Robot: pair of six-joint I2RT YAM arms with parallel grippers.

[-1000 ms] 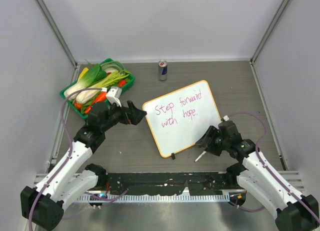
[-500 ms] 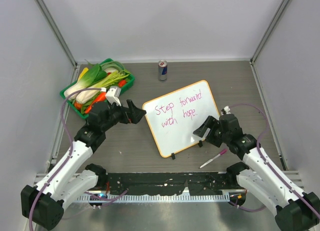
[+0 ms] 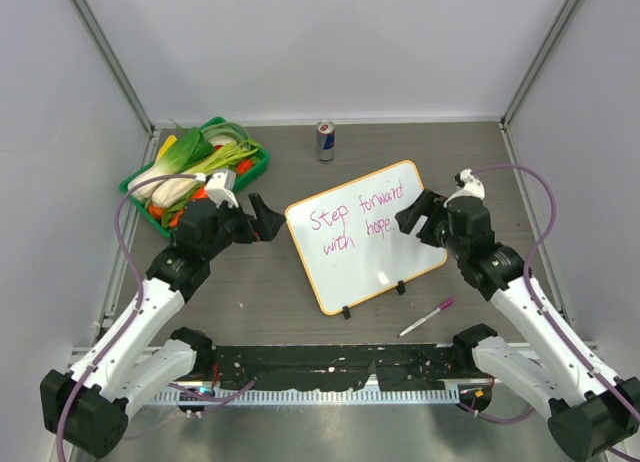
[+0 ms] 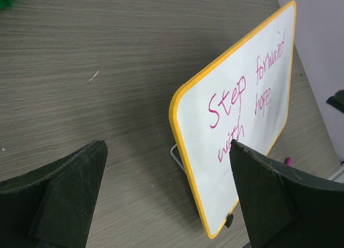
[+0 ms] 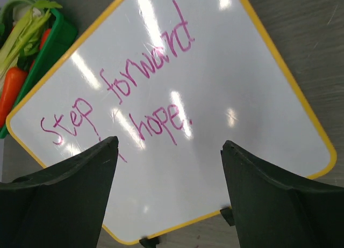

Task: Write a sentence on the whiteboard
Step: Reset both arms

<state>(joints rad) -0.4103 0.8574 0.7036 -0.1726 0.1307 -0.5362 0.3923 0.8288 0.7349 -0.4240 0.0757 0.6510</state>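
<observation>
The whiteboard (image 3: 372, 264) stands tilted on its wire stand in the middle of the table, orange rim all round and two black clips on its near edge. The sentence (image 3: 356, 218) reads "Step forward with hope." in pink, two lines. My left gripper (image 3: 262, 218) is open and empty just left of the board; the left wrist view shows the whiteboard (image 4: 252, 151) at a slant past my gripper (image 4: 167, 146). My right gripper (image 3: 420, 214) hovers open and empty over the board's right side, and the sentence (image 5: 141, 97) fills its wrist view above the gripper (image 5: 169, 143).
A pink marker (image 3: 427, 317) lies on the table near the board's front right corner. A green tray (image 3: 138, 194) of vegetables sits at the back left. A drink can (image 3: 325, 140) stands behind the board. Grey walls close in three sides.
My right gripper opened, let the marker drop onto the table, then rose and moved away from me over the board's right side. The left gripper barely shifted.
</observation>
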